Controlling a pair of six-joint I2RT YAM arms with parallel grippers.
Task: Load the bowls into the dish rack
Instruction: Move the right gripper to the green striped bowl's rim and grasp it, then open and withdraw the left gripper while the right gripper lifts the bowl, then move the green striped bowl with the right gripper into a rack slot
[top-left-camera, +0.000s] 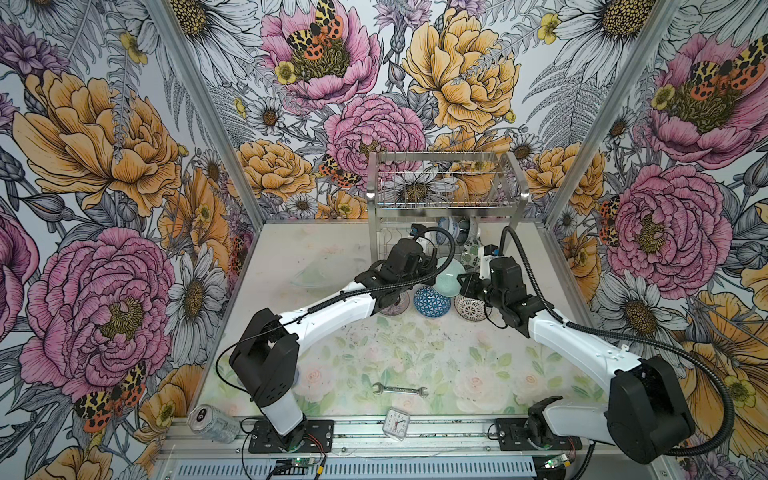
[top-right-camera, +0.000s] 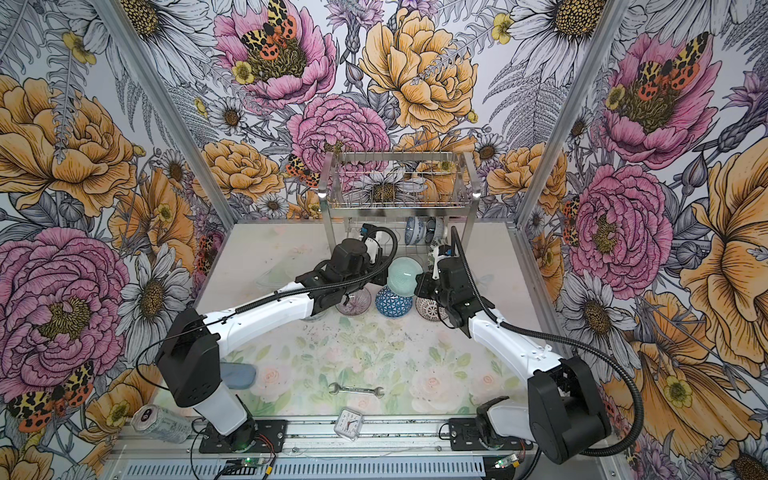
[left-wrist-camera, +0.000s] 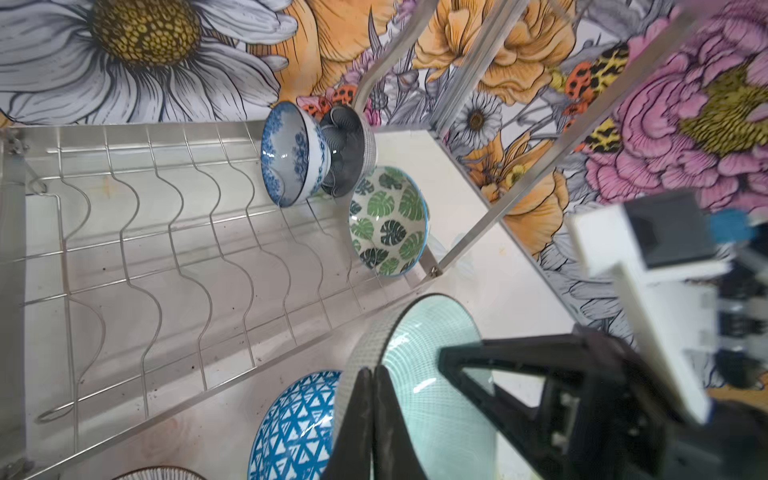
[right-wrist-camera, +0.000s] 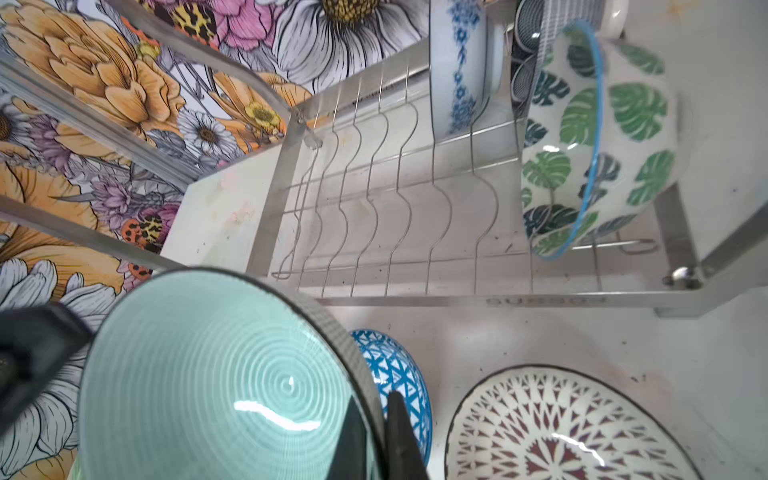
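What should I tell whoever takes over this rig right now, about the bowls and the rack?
The left gripper and the right gripper are both shut on the rim of the pale green bowl, held in front of the rack.
Done: blue flowered bowl, dark grey bowl and green leaf bowl stand in the rack's lower tier.
Left: the held one, then at least the blue triangle bowl, red lattice bowl and striped bowl on the table.

Leaf bowl (left-wrist-camera: 388, 220), floral bowl (left-wrist-camera: 291, 156), grey bowl (left-wrist-camera: 351, 143) edgewise in dish rack (right-wrist-camera: 498, 301); celadon bowl (right-wrist-camera: 216, 374) tilted.
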